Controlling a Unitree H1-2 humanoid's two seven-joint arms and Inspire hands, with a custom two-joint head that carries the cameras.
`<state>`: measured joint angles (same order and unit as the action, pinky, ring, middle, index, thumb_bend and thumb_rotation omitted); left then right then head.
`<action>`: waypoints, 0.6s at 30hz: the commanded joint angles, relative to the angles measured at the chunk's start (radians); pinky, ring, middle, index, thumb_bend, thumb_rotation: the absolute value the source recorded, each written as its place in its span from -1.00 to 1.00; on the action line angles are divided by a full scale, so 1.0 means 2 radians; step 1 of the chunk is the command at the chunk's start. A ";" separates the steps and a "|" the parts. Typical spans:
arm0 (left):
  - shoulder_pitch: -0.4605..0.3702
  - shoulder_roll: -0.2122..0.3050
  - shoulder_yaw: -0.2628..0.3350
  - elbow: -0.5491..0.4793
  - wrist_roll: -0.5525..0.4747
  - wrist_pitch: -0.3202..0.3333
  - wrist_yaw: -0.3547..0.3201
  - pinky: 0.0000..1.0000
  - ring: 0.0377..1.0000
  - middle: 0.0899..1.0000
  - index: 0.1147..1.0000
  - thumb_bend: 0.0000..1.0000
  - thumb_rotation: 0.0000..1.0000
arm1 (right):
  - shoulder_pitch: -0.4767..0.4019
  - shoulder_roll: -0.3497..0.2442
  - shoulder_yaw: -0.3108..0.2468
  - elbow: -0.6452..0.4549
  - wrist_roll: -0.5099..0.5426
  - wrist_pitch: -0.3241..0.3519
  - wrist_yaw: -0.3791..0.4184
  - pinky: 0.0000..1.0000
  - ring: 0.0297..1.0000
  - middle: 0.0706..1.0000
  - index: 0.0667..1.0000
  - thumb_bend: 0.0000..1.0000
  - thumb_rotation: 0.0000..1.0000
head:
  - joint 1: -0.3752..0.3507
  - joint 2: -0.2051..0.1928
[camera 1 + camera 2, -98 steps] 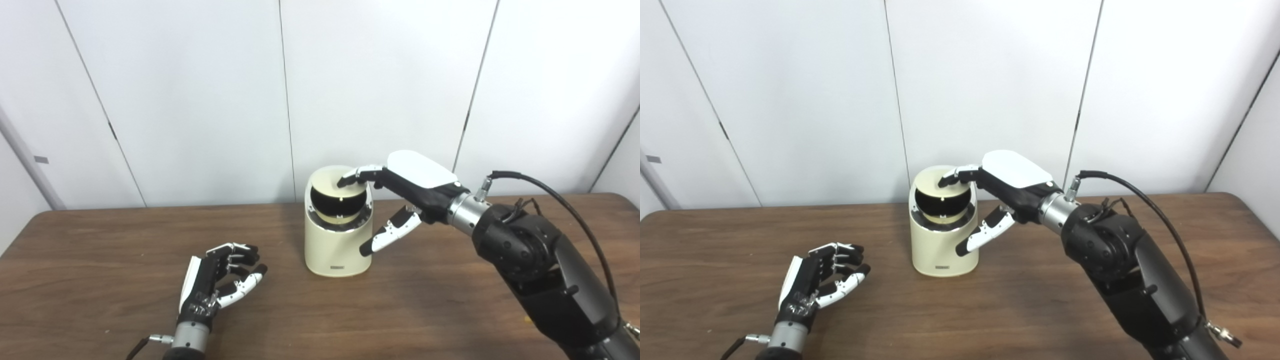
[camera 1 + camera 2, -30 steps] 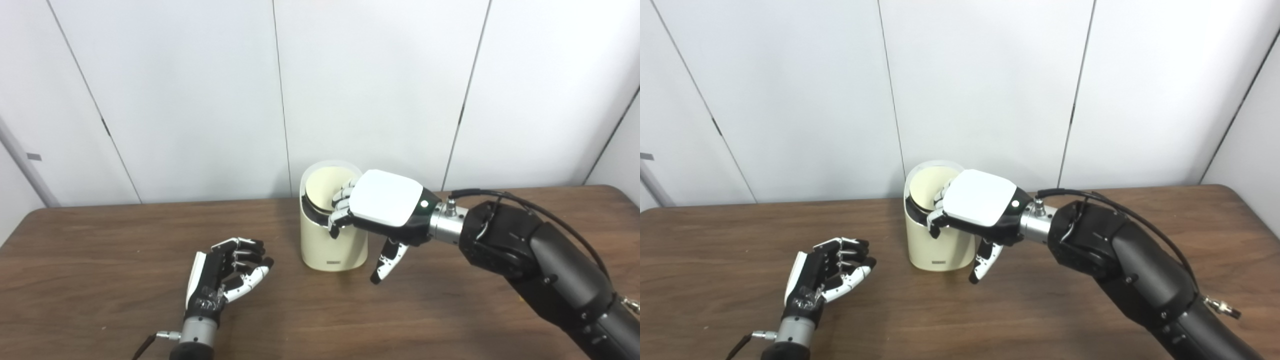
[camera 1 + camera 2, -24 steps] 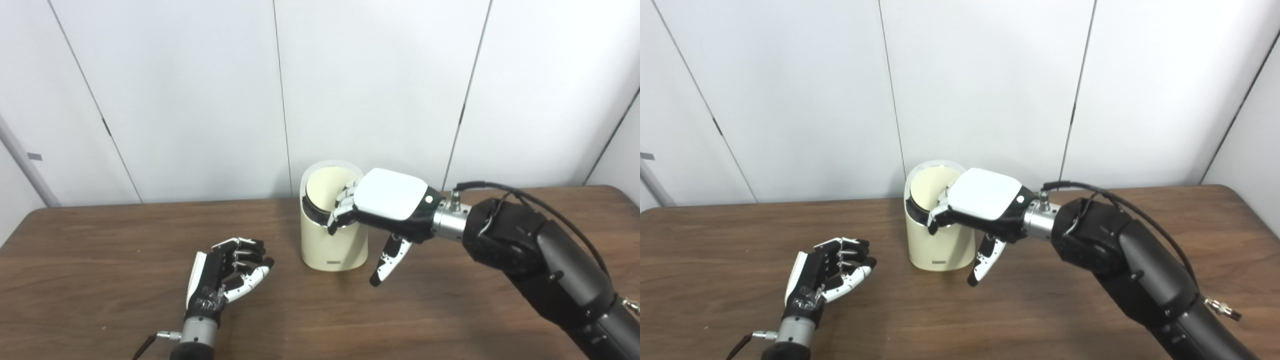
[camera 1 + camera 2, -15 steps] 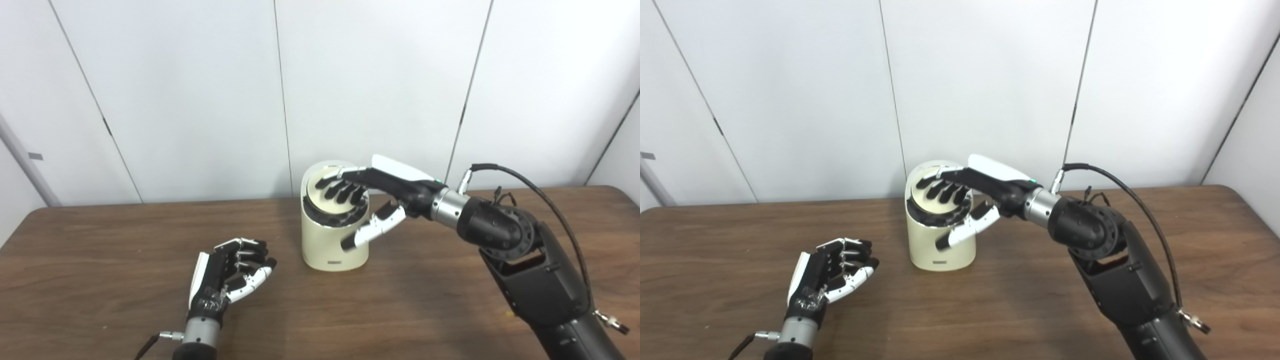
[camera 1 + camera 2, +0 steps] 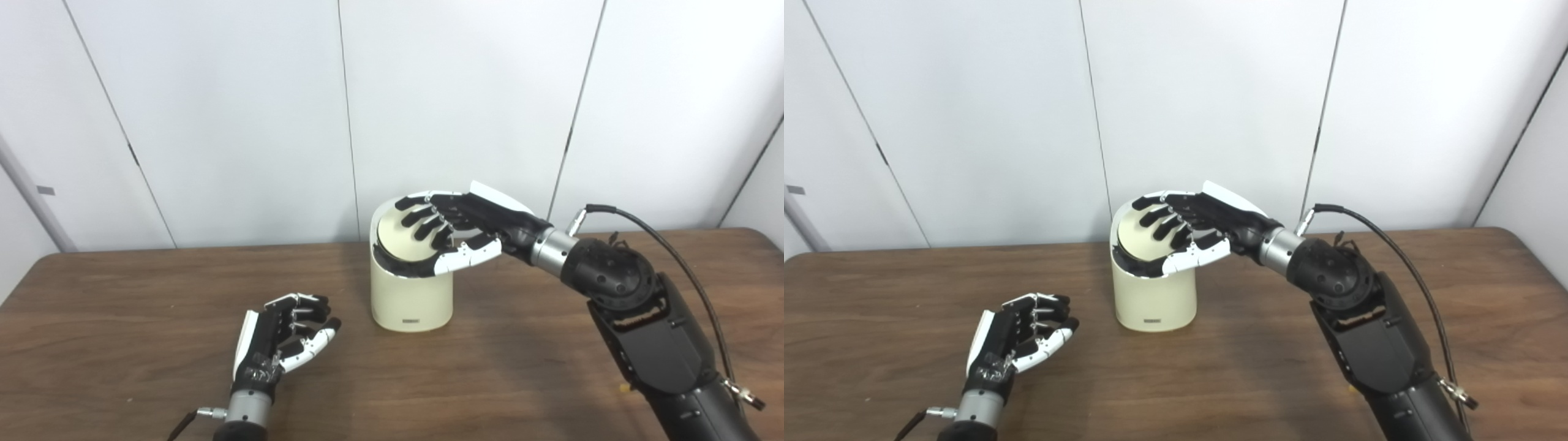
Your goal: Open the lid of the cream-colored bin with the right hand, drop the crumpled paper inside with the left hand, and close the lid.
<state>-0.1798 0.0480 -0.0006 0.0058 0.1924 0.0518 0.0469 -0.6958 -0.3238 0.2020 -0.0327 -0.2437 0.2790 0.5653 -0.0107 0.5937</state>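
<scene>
Right hand [image 5: 456, 229] is spread flat over the top of the bin [image 5: 411, 269], fingers apart and laid across the tilted cream lid [image 5: 398, 236], gripping nothing; I can't tell whether the pads actually press the lid or hover just off it. My left hand [image 5: 278, 337] lies at about 8 o'clock from the bin, well apart from it, fingers loosely curled and palm facing right, and I see no paper in it or anywhere on the table [image 5: 122, 318], so I judge the paper is already inside. The bin stands upright at 12 o'clock near the back wall. I take it for a light, stiff plastic tub with a smooth, slippery shell and a lid that swings on a pivot, a dark gap showing along its lower edge. I'd handle the lid by pressing near its rim, gently, since a hard shove could skid or tip the whole bin.
</scene>
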 commanded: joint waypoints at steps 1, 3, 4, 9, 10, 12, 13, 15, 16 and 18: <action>-0.011 0.001 -0.001 -0.018 0.005 -0.006 0.006 0.00 0.20 0.33 -0.14 0.02 -0.88 | -0.008 -0.009 0.001 -0.007 0.000 0.009 -0.005 0.24 0.41 0.54 0.68 0.29 -0.16 | 0.000 0.004; -0.011 0.001 -0.001 -0.020 0.005 -0.003 0.006 0.00 0.21 0.33 -0.14 0.02 -0.88 | -0.008 -0.011 0.004 -0.009 -0.002 0.001 -0.006 0.23 0.41 0.53 0.68 0.29 -0.18 | 0.000 0.004; -0.011 0.001 -0.001 -0.020 0.004 -0.003 0.006 0.00 0.21 0.33 -0.14 0.02 -0.88 | -0.008 -0.014 0.009 -0.009 -0.004 -0.012 -0.005 0.25 0.41 0.52 0.67 0.28 -0.18 | 0.000 0.004; -0.012 0.000 -0.001 -0.018 0.001 -0.004 0.006 -0.01 0.21 0.34 -0.14 0.02 -0.88 | -0.013 -0.029 0.042 -0.018 -0.026 -0.053 0.002 0.29 0.40 0.43 0.64 0.30 -0.12 | 0.000 0.004; -0.012 0.000 0.000 -0.018 0.001 -0.004 0.006 -0.01 0.21 0.34 -0.14 0.02 -0.88 | -0.014 -0.031 0.049 -0.021 -0.029 -0.058 0.005 0.23 0.38 0.41 0.63 0.31 -0.11 | 0.000 0.005; -0.013 -0.001 -0.001 -0.018 0.001 -0.005 0.007 -0.03 0.20 0.34 -0.14 0.02 -0.88 | -0.016 -0.033 0.061 -0.027 -0.035 -0.056 0.011 0.17 0.36 0.40 0.62 0.33 -0.09 | 0.001 0.005; -0.013 -0.001 -0.001 -0.018 0.003 -0.005 0.007 -0.03 0.20 0.34 -0.14 0.02 -0.88 | -0.017 -0.034 0.069 -0.030 -0.040 -0.056 0.014 0.16 0.36 0.40 0.62 0.34 -0.09 | 0.002 0.006; -0.013 -0.001 -0.003 -0.018 0.006 -0.005 0.008 -0.02 0.21 0.34 -0.14 0.02 -0.88 | -0.019 -0.035 0.079 -0.031 -0.044 -0.061 0.016 0.18 0.35 0.41 0.62 0.33 -0.07 | 0.003 0.006; -0.012 -0.001 -0.003 -0.019 0.007 -0.004 0.008 -0.02 0.20 0.34 -0.14 0.02 -0.88 | -0.020 -0.036 0.084 -0.030 -0.045 -0.063 0.016 0.17 0.35 0.41 0.60 0.33 -0.05 | 0.003 0.007; -0.011 -0.002 -0.003 -0.021 0.008 -0.003 0.008 -0.02 0.20 0.33 -0.14 0.02 -0.88 | -0.021 -0.036 0.089 -0.028 -0.047 -0.065 0.017 0.16 0.36 0.42 0.59 0.32 -0.02 | 0.004 0.007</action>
<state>-0.1797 0.0442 -0.0056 0.0055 0.1987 0.0587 0.0478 -0.7227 -0.3923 0.3582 -0.0789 -0.3407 0.1681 0.5547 -0.0015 0.6075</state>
